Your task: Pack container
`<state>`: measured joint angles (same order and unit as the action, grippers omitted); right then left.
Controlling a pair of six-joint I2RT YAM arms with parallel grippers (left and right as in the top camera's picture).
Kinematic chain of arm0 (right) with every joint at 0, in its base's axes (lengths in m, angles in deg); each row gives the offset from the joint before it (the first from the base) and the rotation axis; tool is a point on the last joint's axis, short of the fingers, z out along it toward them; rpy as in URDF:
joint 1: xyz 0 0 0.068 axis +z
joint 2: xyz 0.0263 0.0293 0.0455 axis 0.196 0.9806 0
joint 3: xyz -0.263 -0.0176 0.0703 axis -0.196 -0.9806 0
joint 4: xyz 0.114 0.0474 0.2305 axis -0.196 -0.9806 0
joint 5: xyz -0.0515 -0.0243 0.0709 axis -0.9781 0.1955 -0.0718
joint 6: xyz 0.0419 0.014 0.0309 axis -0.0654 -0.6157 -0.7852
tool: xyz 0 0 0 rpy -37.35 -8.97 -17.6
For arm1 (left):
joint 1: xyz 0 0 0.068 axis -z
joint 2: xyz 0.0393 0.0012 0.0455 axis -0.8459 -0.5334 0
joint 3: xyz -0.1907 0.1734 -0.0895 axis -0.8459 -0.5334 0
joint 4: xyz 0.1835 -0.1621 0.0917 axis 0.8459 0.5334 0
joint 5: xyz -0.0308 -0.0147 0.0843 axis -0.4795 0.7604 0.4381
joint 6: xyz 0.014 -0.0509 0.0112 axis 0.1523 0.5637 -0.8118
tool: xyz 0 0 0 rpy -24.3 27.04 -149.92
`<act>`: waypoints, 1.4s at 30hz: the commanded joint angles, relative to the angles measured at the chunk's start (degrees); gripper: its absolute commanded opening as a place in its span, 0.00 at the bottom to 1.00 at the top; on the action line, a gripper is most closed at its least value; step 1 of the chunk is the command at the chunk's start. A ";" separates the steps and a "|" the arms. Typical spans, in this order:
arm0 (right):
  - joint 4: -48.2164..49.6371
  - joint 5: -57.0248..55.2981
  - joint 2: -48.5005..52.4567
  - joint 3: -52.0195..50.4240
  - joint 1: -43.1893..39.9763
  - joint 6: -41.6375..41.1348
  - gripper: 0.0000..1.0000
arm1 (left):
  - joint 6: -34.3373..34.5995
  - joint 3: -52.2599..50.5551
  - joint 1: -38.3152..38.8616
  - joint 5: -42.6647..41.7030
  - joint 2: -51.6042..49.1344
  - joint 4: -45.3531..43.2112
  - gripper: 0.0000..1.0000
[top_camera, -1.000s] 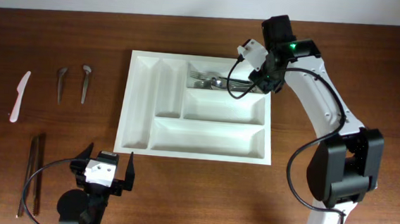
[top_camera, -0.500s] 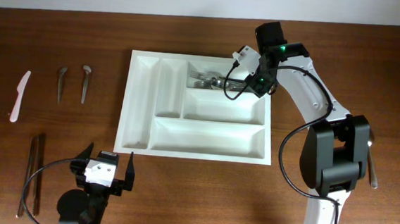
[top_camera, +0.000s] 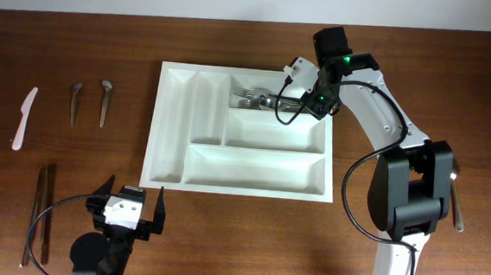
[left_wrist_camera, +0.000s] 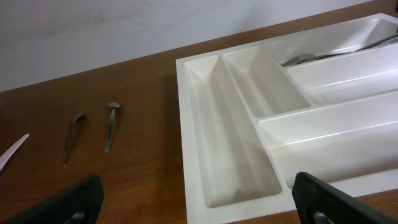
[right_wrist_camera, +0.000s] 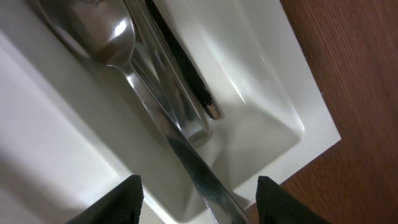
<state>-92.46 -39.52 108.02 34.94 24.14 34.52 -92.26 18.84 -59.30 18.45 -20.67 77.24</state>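
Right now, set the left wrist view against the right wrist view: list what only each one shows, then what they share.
Only the left wrist view: two small metal utensils and a white plastic knife tip on the table beside the container, plus its two narrow compartments, both empty. Only the right wrist view: a close look at a spoon bowl and overlapping handles near the container's corner, one running between the right gripper's spread fingers. Both: the white container, metal cutlery in its top compartment, the wooden table.
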 commanded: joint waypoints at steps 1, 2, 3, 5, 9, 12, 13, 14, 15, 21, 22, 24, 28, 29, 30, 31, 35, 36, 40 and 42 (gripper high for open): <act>-0.17 0.55 0.79 1.03 0.20 0.46 0.59 | -0.72 -0.22 -0.28 0.42 0.44 0.07 0.99; -0.20 0.57 0.79 1.03 0.20 0.46 0.59 | -0.72 -0.22 -0.28 0.42 0.44 0.07 0.99; -0.26 0.55 0.81 1.01 0.20 0.46 0.59 | -0.72 -0.22 -0.28 0.42 0.44 0.07 0.99; -0.59 0.55 1.16 1.03 0.20 0.48 0.59 | -0.72 -0.22 -0.28 0.42 0.44 0.07 0.99; -1.92 0.59 2.69 1.03 0.22 0.63 0.59 | -0.72 -0.22 -0.28 0.42 0.44 0.07 0.99; -2.23 0.55 3.45 1.03 0.22 0.66 0.59 | -0.72 -0.22 -0.28 0.42 0.44 0.07 0.99; -2.21 0.55 3.52 1.03 0.22 0.66 0.59 | -0.72 -0.22 -0.28 0.42 0.44 0.07 0.99; -2.10 0.55 3.52 1.03 0.22 0.66 0.59 | -0.72 -0.22 -0.28 0.42 0.44 0.07 0.99; -2.03 0.55 3.52 1.03 0.22 0.66 0.59 | -0.72 -0.22 -0.28 0.42 0.44 0.07 0.99; -1.79 0.55 3.52 1.03 0.22 0.66 0.59 | -0.72 -0.22 -0.28 0.42 0.44 0.07 0.99; -1.60 0.52 3.52 1.05 0.22 0.66 0.59 | -0.72 -0.22 -0.28 0.42 0.44 0.07 0.99; -1.44 0.52 3.52 1.09 0.22 0.66 0.59 | -0.72 -0.22 -0.28 0.42 0.44 0.07 0.99; -1.92 0.24 3.52 1.64 0.22 0.61 0.59 | -0.72 -0.22 -0.28 0.42 0.44 0.07 0.99; -2.05 -0.11 3.50 1.90 0.22 0.59 0.59 | -0.72 -0.22 -0.28 0.42 0.44 0.07 0.99; -2.29 -0.50 3.50 2.62 0.22 0.39 0.59 | -0.72 -0.22 -0.28 0.42 0.44 0.07 0.99; -2.54 -0.50 3.50 3.13 0.22 0.39 0.59 | -0.72 -0.22 -0.28 0.42 0.44 0.07 0.99; -3.82 -0.50 3.50 5.60 0.22 0.39 0.59 | -0.72 -0.22 -0.28 0.42 0.44 0.07 0.99; -4.04 -0.50 3.50 6.23 0.22 0.39 0.59 | -0.72 -0.22 -0.28 0.42 0.44 0.07 0.99; -4.42 -0.52 3.50 8.09 0.20 0.42 0.59 | -0.72 -0.22 -0.28 0.42 0.44 0.07 0.99; -4.46 -0.52 3.50 8.09 0.20 0.66 0.59 | -0.72 -0.22 -0.28 0.42 0.44 0.07 0.99</act>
<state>-96.70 -39.57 110.47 41.65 24.14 34.78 -92.26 18.84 -59.30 18.43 -20.67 77.26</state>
